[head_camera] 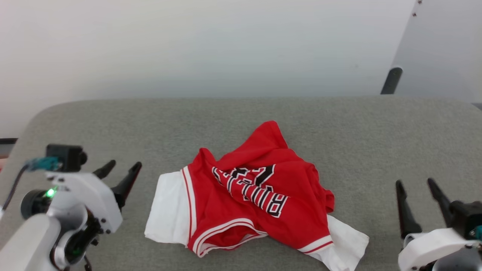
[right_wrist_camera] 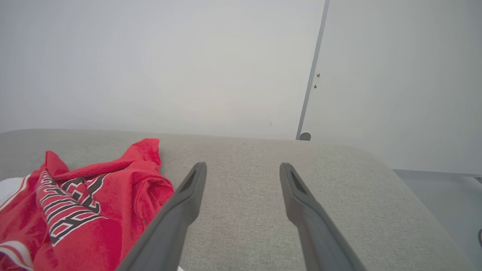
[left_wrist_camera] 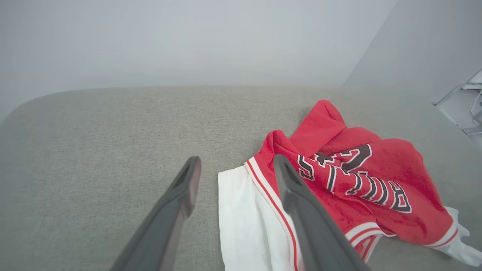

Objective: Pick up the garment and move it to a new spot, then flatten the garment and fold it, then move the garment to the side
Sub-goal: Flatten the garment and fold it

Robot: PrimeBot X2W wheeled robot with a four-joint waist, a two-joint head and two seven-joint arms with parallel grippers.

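Observation:
The garment (head_camera: 260, 195), a red jersey with white sleeves and a black print, lies crumpled on the grey cushioned surface (head_camera: 241, 120), near its front middle. My left gripper (head_camera: 122, 169) stands open at the lower left, a short way left of the white sleeve, holding nothing. In the left wrist view the garment (left_wrist_camera: 350, 180) lies to the right of the left gripper (left_wrist_camera: 237, 163), whose right finger overlaps the sleeve's edge in the picture. My right gripper (head_camera: 416, 184) stands open at the lower right, apart from the garment. The right wrist view has the garment (right_wrist_camera: 86, 203) left of the right gripper (right_wrist_camera: 243, 169).
A pale wall rises behind the grey surface. A dark post (head_camera: 391, 79) stands past the far right edge. Bare grey surface stretches left, right and beyond the garment.

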